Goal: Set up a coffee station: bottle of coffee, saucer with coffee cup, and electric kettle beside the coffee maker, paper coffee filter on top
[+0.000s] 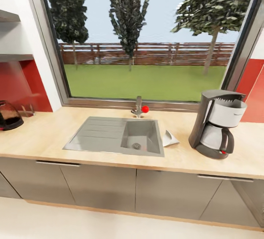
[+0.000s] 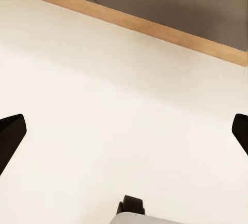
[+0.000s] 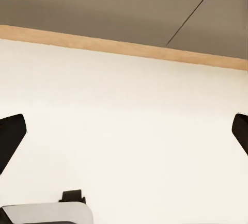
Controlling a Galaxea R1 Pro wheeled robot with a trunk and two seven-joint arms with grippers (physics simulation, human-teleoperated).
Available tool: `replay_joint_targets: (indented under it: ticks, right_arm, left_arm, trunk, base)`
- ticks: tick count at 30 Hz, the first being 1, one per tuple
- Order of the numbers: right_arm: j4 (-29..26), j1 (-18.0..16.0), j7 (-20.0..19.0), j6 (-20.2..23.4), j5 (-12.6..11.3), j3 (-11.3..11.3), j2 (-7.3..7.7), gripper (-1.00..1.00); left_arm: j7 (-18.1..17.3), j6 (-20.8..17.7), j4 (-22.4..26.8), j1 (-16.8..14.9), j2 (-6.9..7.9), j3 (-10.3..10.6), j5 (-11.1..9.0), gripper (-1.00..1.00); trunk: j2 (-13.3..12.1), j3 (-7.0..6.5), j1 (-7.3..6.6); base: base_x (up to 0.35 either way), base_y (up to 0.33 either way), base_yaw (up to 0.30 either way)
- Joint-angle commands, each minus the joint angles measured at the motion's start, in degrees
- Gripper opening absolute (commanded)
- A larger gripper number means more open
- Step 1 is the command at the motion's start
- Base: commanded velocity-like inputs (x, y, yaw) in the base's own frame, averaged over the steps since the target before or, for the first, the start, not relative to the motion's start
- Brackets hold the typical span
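The head view looks down on the countertop (image 1: 47, 136), a long pale wood-grain worktop above grey cabinets (image 1: 99, 187), with a broad window (image 1: 146, 37) behind it giving onto grass, trees and a fence; the grey steel sink (image 1: 117, 136) is set into the worktop near its middle, its basin toward the right and its ribbed drainer toward the left, and a tap with a red knob (image 1: 140, 108) stands at its back edge. The coffee maker (image 1: 217, 123) stands upright on the worktop well to the right of the sink, its glass carafe seated under the grey housing and its black handle facing forward-right; the paper coffee filter (image 1: 169, 138) lies on the worktop just beside the sink's right rim, between the sink and the coffee maker, apart from the machine. The electric kettle (image 1: 8, 116) sits at the far left end of the worktop, cut by the picture's edge, below two wall shelves (image 1: 11, 57).

In the left wrist view the left gripper (image 2: 124, 131) hangs over pale floor (image 2: 103, 105) near the cabinet plinth, its dark fingertips (image 2: 10, 133) spread wide with nothing between them; in the right wrist view the right gripper (image 3: 124, 131) is likewise spread and empty, fingertips (image 3: 10, 133) far apart, above the same floor beside the plinth.
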State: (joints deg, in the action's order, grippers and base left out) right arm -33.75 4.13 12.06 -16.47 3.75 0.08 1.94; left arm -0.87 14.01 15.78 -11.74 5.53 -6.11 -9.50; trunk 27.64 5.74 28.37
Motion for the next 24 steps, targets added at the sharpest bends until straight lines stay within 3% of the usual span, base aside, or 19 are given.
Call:
replay_joint_targets:
  ticks: [1, 10, 18, 20, 24]
  right_arm:
    - [-0.1, 0.0, 0.3, 0.0, 0.4, 0.0, 0.0, 1.0]
    - [0.0, 0.0, 0.3, 0.0, 0.4, 0.0, 0.0, 1.0]
    - [-0.2, 0.0, 0.3, 0.0, 0.4, -0.1, 0.0, 1.0]
    - [-0.2, 0.0, 0.3, 0.0, 0.4, -0.1, 0.0, 1.0]
    - [-0.1, 0.0, 0.3, 0.0, 0.4, 0.0, 0.03, 1.0]
  left_arm:
    - [-0.1, 0.2, 0.0, 0.0, 0.01, 0.1, -0.5, 1.0]
    - [-0.1, 0.1, -0.1, 0.0, 0.08, 0.1, -0.5, 1.0]
    - [-0.1, 0.0, -2.1, 0.8, 0.73, -0.2, -0.6, 1.0]
    - [-0.1, -0.1, -5.8, 2.3, 3.0, 0.0, -0.6, 1.0]
    - [-0.1, -0.2, -9.3, 4.4, 4.91, 0.1, -0.5, 1.0]
  trunk:
    - [0.1, 0.07, 0.04]
    - [0.1, -0.14, 0.04]
    - [0.1, -0.33, 0.04]
    - [0.1, -0.34, 0.04]
    - [0.1, -0.34, 0.04]
  base:
    - [0.14, 0.289, -0.285]
    - [0.028, 0.266, -0.285]
    - [0.0, 0.022, -0.281]
    - [0.0, 0.001, -0.051]
    - [0.0, 0.0, -0.013]
